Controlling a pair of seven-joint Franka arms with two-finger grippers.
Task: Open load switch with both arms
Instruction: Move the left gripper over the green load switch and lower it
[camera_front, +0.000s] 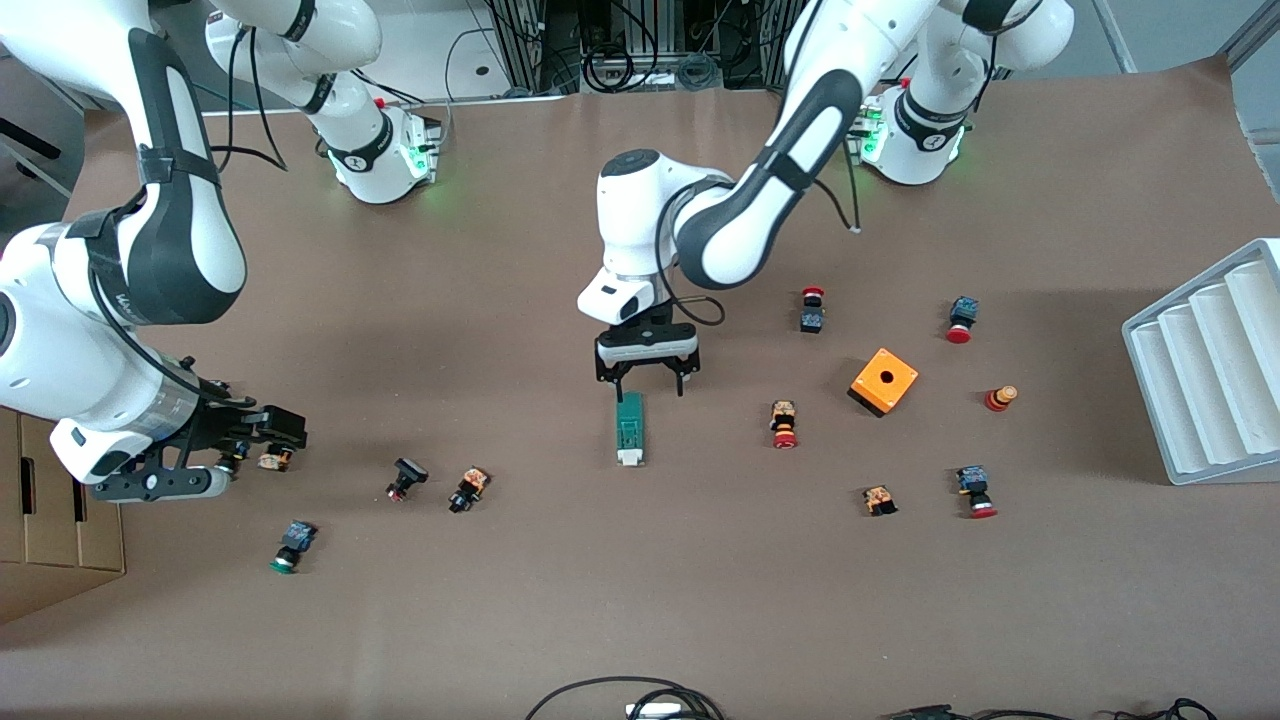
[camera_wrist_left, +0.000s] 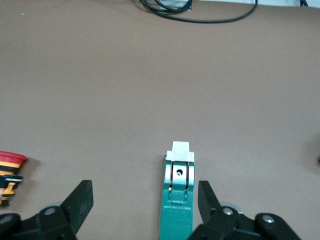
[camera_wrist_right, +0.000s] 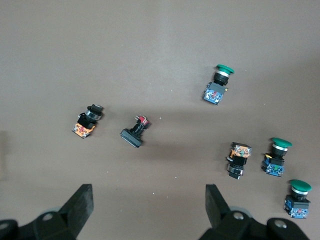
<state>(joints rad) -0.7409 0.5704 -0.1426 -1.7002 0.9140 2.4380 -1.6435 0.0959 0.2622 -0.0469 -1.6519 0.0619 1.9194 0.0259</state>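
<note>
The load switch (camera_front: 629, 429) is laid flat on the brown table (camera_front: 640, 600), near the middle, with its white end turned toward the front camera. The left gripper (camera_front: 647, 386) is held well above the table, near the green end of the switch. Its fingers (camera_wrist_left: 80, 200) are spread wide apart, still clear of the green end, and the switch is not squeezed. An orange box (camera_front: 884, 381) is seen on the table toward the left arm's end. The right gripper (camera_wrist_right: 147, 202) is held up over some small push-buttons (camera_wrist_right: 135, 131) toward the right arm's end of the table. Its fingers are spread apart too, and nothing is held. The right arm is kept waiting.
</note>
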